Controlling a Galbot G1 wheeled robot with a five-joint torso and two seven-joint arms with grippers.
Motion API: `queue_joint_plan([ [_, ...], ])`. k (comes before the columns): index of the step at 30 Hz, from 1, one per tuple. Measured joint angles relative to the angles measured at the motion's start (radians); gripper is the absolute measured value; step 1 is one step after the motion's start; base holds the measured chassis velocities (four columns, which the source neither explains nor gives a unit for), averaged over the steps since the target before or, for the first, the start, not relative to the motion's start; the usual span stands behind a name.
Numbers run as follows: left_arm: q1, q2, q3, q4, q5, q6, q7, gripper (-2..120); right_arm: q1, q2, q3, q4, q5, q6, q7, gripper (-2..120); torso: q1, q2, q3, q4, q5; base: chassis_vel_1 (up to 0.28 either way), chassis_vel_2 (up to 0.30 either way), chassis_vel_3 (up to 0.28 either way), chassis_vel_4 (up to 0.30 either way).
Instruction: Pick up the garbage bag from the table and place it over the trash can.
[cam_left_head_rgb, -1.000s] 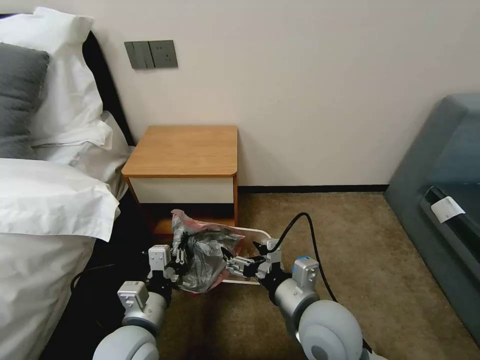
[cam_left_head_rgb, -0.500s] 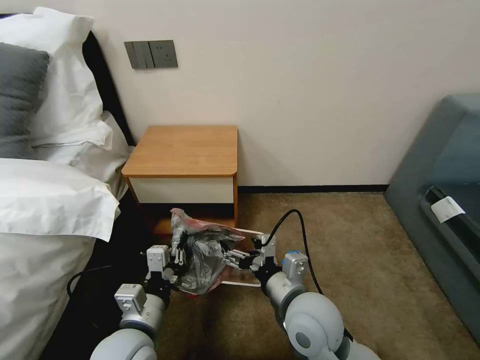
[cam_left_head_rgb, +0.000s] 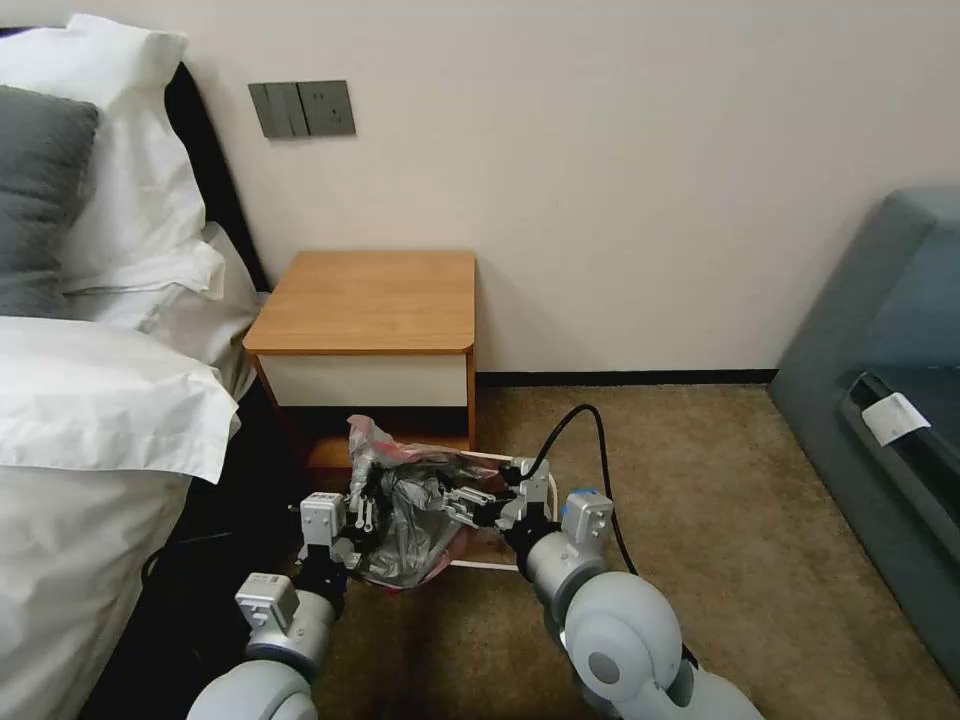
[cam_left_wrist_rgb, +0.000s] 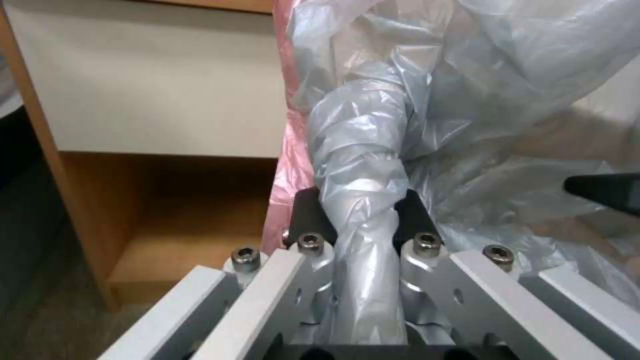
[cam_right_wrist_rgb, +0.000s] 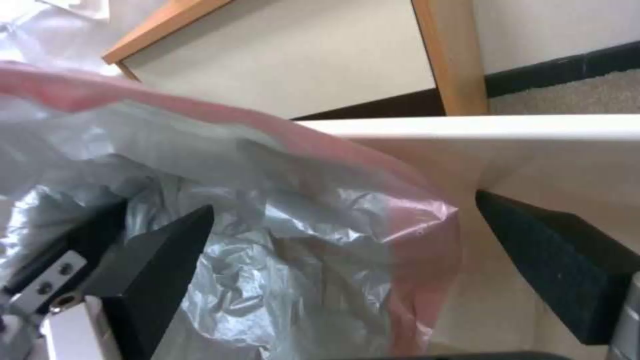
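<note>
The garbage bag (cam_left_head_rgb: 412, 512), crinkled grey with a pinkish rim, hangs bunched over the left part of the trash can (cam_left_head_rgb: 548, 487) on the carpet in front of the table (cam_left_head_rgb: 370, 300). My left gripper (cam_left_head_rgb: 358, 512) is shut on a twisted rope of the bag (cam_left_wrist_rgb: 360, 150), squeezed between its black pads (cam_left_wrist_rgb: 308, 212). From the right, my right gripper (cam_left_head_rgb: 468, 500) stands open at the bag's mouth. In the right wrist view the bag's pink rim (cam_right_wrist_rgb: 407, 210) lies between its two fingers (cam_right_wrist_rgb: 160, 250), above the bin's pale rim (cam_right_wrist_rgb: 507, 125).
A bed with white bedding (cam_left_head_rgb: 90, 400) stands close on the left. A grey sofa (cam_left_head_rgb: 890, 400) is at the right. Carpet (cam_left_head_rgb: 700, 500) lies open between the bin and the sofa. The right arm's black cable (cam_left_head_rgb: 590, 440) arches over the bin.
My right arm has swung left and forward, bringing its open gripper deeper into the bag's mouth. The left gripper keeps its hold, and the bag has shifted slightly.
</note>
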Motion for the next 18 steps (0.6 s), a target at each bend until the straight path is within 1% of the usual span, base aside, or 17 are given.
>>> queue_joint_plan([
  [4, 0.0, 0.0, -0.001, 0.0, 0.006, -0.009, 0.012, 7, 0.002, -0.003, 0.001, -0.003, 0.003, -0.001, -0.002, 100, 0.0, 0.0, 0.0, 0.0, 0.0, 0.0, 0.0, 0.0, 0.0],
  [8, -0.001, -0.001, 0.001, 0.002, 0.007, -0.013, 0.02, 7, 0.003, -0.003, 0.0, -0.009, 0.004, 0.001, -0.009, 97, 0.0, 0.0, 0.0, 0.0, 0.0, 0.0, 0.0, 0.0, 0.0],
  [10, -0.002, -0.002, 0.001, 0.003, 0.007, -0.014, 0.023, 7, 0.006, -0.002, 0.0, -0.015, 0.004, 0.005, -0.014, 89, 0.0, 0.0, 0.0, 0.0, 0.0, 0.0, 0.0, 0.0, 0.0],
  [11, -0.002, -0.002, 0.001, 0.003, 0.007, -0.014, 0.023, 7, 0.006, -0.002, 0.0, -0.015, 0.004, 0.005, -0.014, 89, 0.0, 0.0, 0.0, 0.0, 0.0, 0.0, 0.0, 0.0, 0.0],
  [12, -0.002, -0.002, 0.001, 0.003, 0.007, -0.014, 0.025, 7, 0.008, -0.001, 0.0, -0.016, 0.004, 0.006, -0.016, 86, 0.0, 0.0, 0.0, 0.0, 0.0, 0.0, 0.0, 0.0, 0.0],
  [15, -0.002, -0.003, 0.0, 0.008, 0.007, -0.015, 0.025, 7, 0.012, -0.001, 0.0, -0.018, 0.002, 0.009, -0.025, 71, 0.0, 0.0, 0.0, 0.0, 0.0, 0.0, 0.0, 0.0, 0.0],
  [16, -0.002, -0.003, 0.0, 0.008, 0.007, -0.015, 0.025, 7, 0.012, -0.001, 0.0, -0.018, 0.002, 0.009, -0.025, 71, 0.0, 0.0, 0.0, 0.0, 0.0, 0.0, 0.0, 0.0, 0.0],
  [17, -0.002, -0.003, 0.0, 0.01, 0.007, -0.015, 0.025, 7, 0.012, -0.001, 0.0, -0.018, 0.001, 0.01, -0.027, 68, 0.0, 0.0, 0.0, 0.0, 0.0, 0.0, 0.0, 0.0, 0.0],
  [18, -0.002, -0.003, 0.0, 0.011, 0.007, -0.015, 0.025, 7, 0.012, -0.001, 0.0, -0.018, 0.001, 0.01, -0.027, 61, 0.0, 0.0, 0.0, 0.0, 0.0, 0.0, 0.0, 0.0, 0.0],
])
